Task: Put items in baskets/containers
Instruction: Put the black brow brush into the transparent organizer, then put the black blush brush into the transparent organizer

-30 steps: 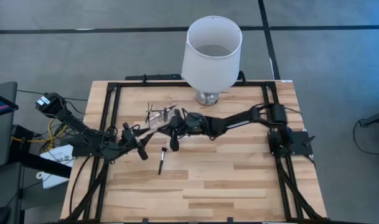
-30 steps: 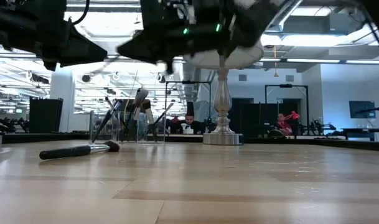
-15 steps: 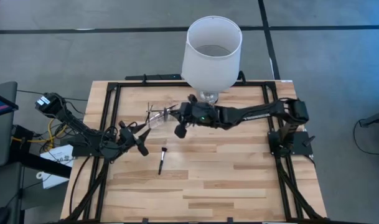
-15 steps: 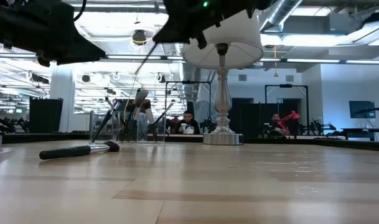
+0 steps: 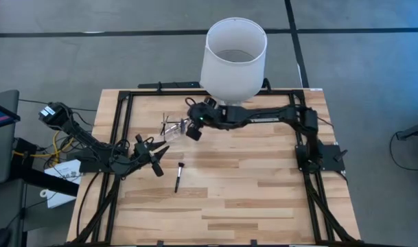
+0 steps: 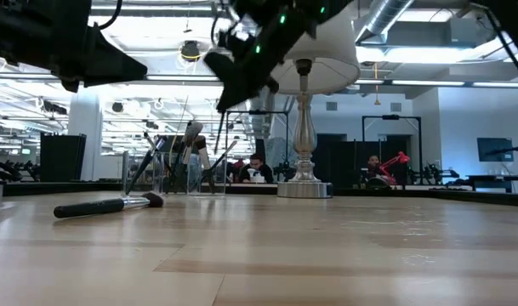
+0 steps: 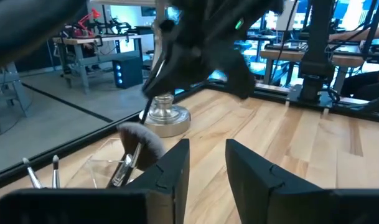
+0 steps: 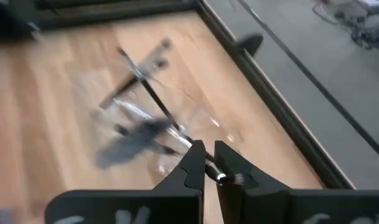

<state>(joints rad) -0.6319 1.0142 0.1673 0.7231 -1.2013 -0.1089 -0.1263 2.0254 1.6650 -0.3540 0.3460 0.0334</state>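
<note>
A clear container (image 5: 173, 127) stands at the table's far left with several brushes upright in it; it also shows in the low view (image 6: 169, 174). One dark-handled brush (image 5: 178, 177) lies flat on the table nearer the front (image 6: 105, 206). My right gripper (image 5: 190, 130) hovers just right of and above the container, shut on a thin brush (image 8: 153, 93). My left gripper (image 5: 157, 156) is open and empty, high over the table, between the container and the lying brush. My right gripper pinches the thin brush between its two fingers near the silver ferrule (image 8: 222, 178). The long dark handle (image 8: 139, 74) reaches out past the fingertips toward the container. The brush is lifted clear of the table, slanting down, its free end (image 6: 218, 136) above the container.
A large white lampshade (image 5: 233, 55) on a silver base (image 6: 304, 183) stands at the far edge, just behind my right arm. A black frame (image 5: 119, 116) runs along the table's sides. Bare wood lies at the front and right.
My right gripper has gone toward the table's far left, from over the table's middle to beside the clear container, staying shut on the thin brush. The brush has tipped so that its handle points down at the container.
</note>
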